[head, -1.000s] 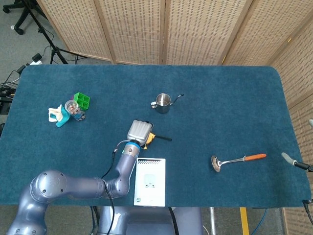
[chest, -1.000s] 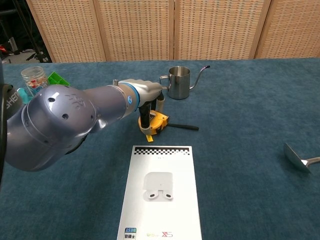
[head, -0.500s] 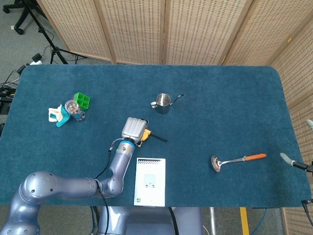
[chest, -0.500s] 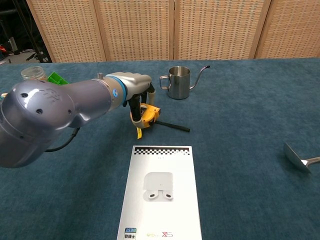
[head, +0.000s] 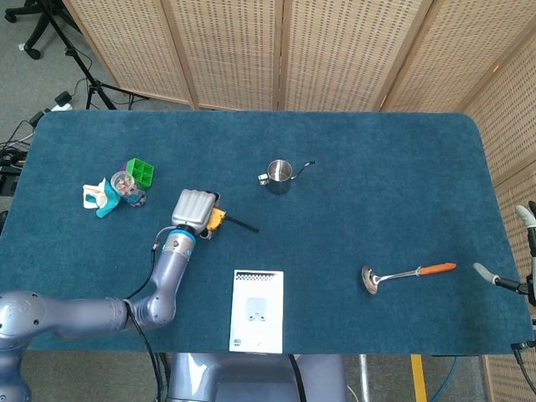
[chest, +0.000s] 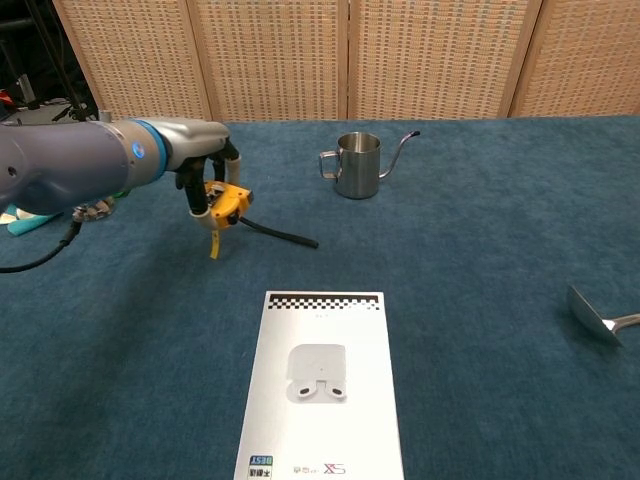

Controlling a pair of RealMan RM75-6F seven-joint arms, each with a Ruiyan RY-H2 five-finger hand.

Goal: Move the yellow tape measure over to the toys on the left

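The yellow tape measure [chest: 224, 203] sits left of centre in the chest view, gripped by the left robot hand [chest: 205, 165], whose fingers close around its body. A short yellow tongue of tape hangs below it and a black strap [chest: 280, 235] trails to the right, its far end seemingly resting on the blue bench [head: 377, 184]. In the head view it lies between the steel pitcher [head: 280, 175] and the toys [head: 120, 188] at the frame's left.

The carry looks well along. The grip should stay firm and the tape measure high enough that the tongue does not catch on the cloth.

Open cloth lies between it and the toys. The booklet [head: 256, 310] lies lower in the frame, the ladle [head: 407, 273] far right. The toys sit near the bench's left edge, so the set-down wants to stop just beside them. The right robot hand [head: 526, 216] barely shows at the right edge; it is open.
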